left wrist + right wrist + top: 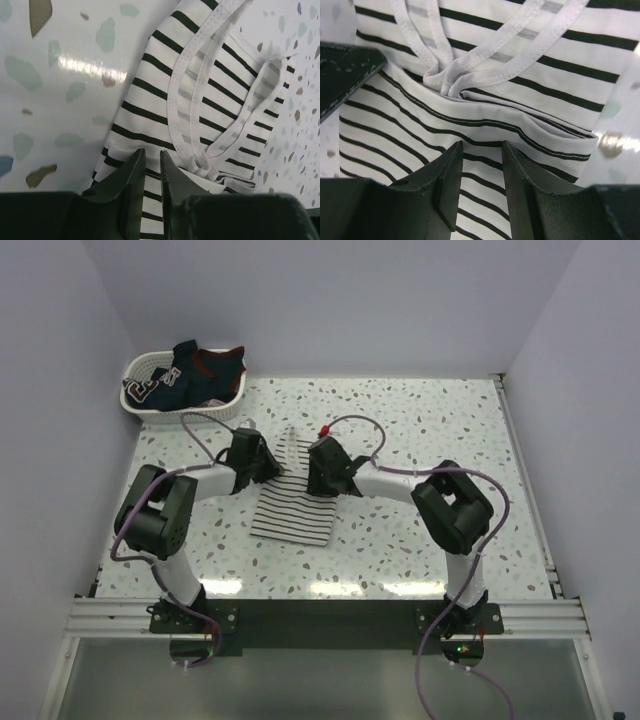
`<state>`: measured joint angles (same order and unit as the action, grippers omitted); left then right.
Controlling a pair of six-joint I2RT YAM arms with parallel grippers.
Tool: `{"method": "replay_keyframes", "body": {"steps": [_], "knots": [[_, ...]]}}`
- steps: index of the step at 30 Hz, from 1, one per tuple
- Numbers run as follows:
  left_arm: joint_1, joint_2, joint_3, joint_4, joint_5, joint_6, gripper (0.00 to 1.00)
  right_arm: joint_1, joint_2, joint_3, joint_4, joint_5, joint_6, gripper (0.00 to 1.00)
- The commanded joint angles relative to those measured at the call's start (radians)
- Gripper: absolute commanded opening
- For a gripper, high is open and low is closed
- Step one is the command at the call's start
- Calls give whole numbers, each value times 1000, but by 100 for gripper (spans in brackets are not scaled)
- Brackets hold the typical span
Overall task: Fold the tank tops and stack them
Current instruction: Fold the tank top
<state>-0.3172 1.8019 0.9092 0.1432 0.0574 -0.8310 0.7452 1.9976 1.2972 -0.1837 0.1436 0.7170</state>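
Observation:
A white tank top with thin dark stripes (295,508) lies on the speckled table, its lower part folded up over the straps (520,30). My left gripper (270,468) hangs over the top's upper left edge, its jaws a narrow slit apart (152,151) with flat cloth (210,100) showing through and nothing pinched. From the right, my right gripper (320,476) hovers above the folded hem (530,125), open wider (481,144) and empty. A dark navy tank top with red trim (205,375) sits in the basket.
A white plastic basket (138,368) stands at the table's back left corner. The table (430,430) is walled on both sides and at the back. The left gripper's dark body (345,70) shows at the right wrist view's left edge.

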Motion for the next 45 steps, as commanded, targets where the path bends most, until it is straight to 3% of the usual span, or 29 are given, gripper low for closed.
{"method": "replay_keyframes", "body": {"steps": [1, 5, 10, 15, 21, 25, 31, 42, 45], "knots": [[-34, -127, -96, -1, -54, -40, 23, 36, -55, -128, -102, 37, 68, 41], [-57, -239, -144, -31, -94, -43, 27, 37, -147, -168, -157, 88, 72, 43], [-59, -302, -69, -137, -85, 19, 34, 37, -215, -151, -194, 108, 23, 45], [-91, -475, -84, -313, -159, 61, 50, 36, -333, -156, -258, 126, 2, 49], [-140, -662, -294, -404, -153, 18, 59, 75, -500, -344, -231, 80, 140, 49], [-145, -723, -438, -377, -97, 4, 59, 228, -591, -467, -194, 99, 265, 49], [-148, -739, -478, -358, -113, 43, 59, 350, -573, -493, -168, 163, 366, 46], [-152, -656, -524, -309, -85, 26, 54, 381, -505, -611, -106, 156, 466, 44], [-175, -645, -543, -295, -77, 4, 52, 382, -522, -647, -112, 148, 469, 35]]}}
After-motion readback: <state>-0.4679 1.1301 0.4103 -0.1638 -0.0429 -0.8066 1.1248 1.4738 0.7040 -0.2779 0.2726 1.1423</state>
